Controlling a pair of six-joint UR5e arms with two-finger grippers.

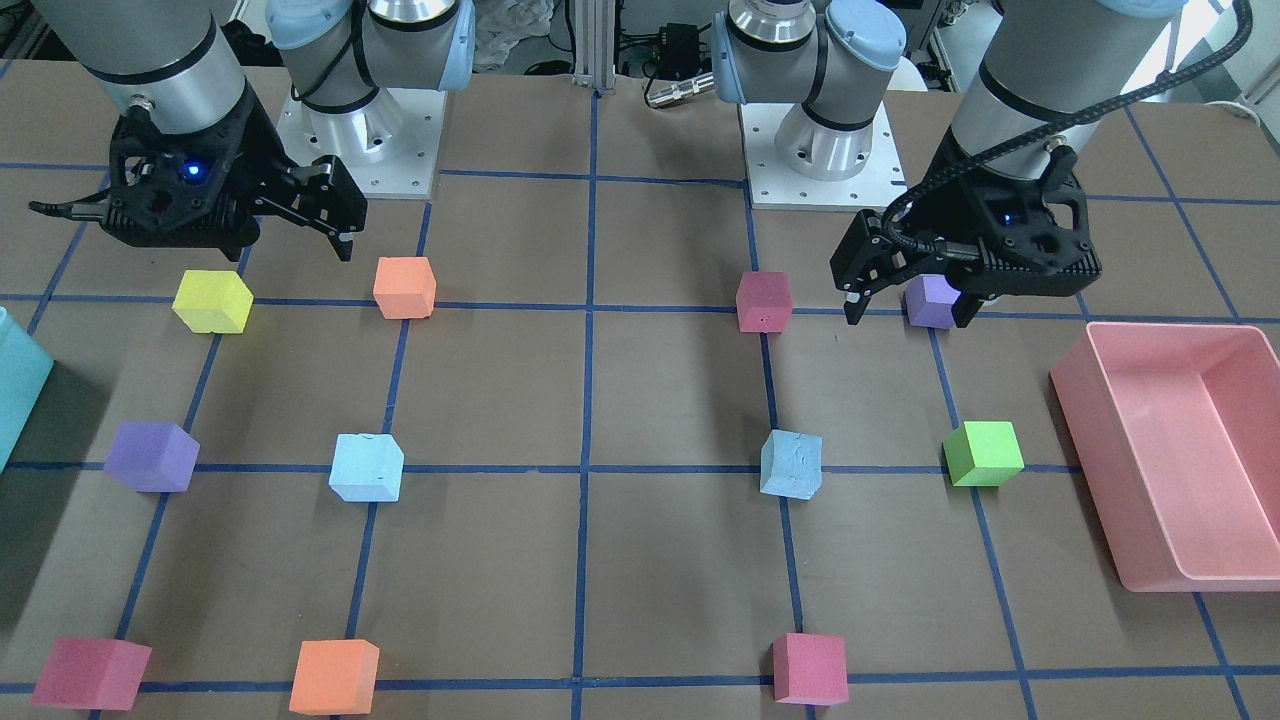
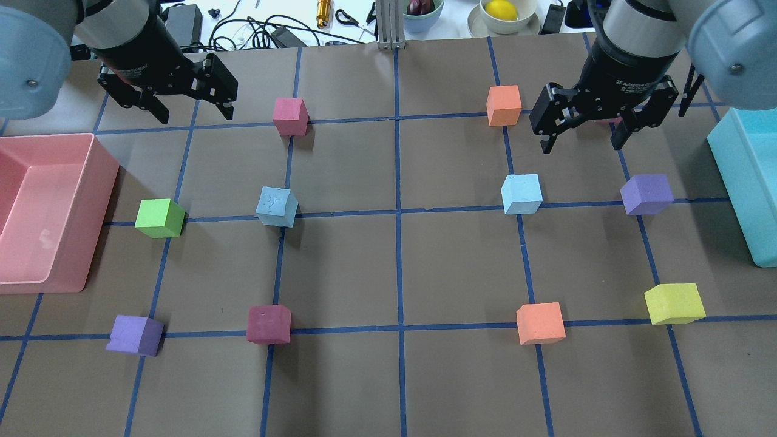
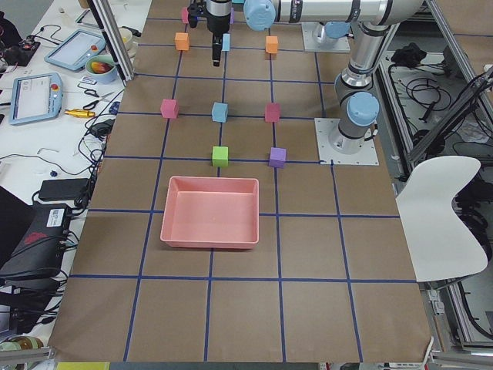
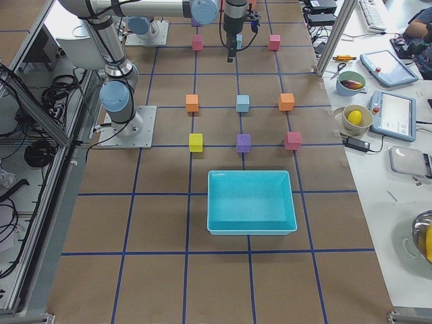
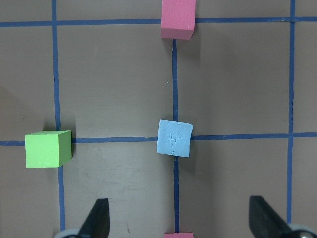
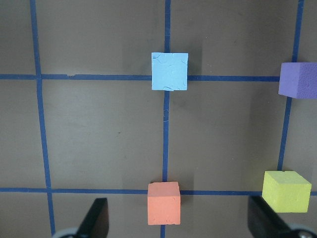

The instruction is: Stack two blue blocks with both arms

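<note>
Left claw (image 2: pixel 194 114) and right claw (image 2: pixel 583 145) hung released; I judged left blue block (image 2: pixel 277 206) and right blue block (image 2: pixel 521 193) light, squashy: pinch flat sides.

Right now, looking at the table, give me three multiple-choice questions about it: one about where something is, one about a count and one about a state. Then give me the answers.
1. Where is the green foam cube relative to the pink plastic tray?
A) inside it
B) on the table beside it
C) on its rim

2. How many pale blue foam cubes are there?
A) one
B) four
C) two

3. What state are the left gripper and the right gripper in?
A) both open, holding nothing
B) both shut on cubes
C) left open, right shut on a cube

Answers:
1 B: the cube sits on the brown surface, apart from the tray's wall.
2 C: one lies in each half of the table, and they are not touching.
3 A: both wrist views show spread fingers with nothing between them.
</note>
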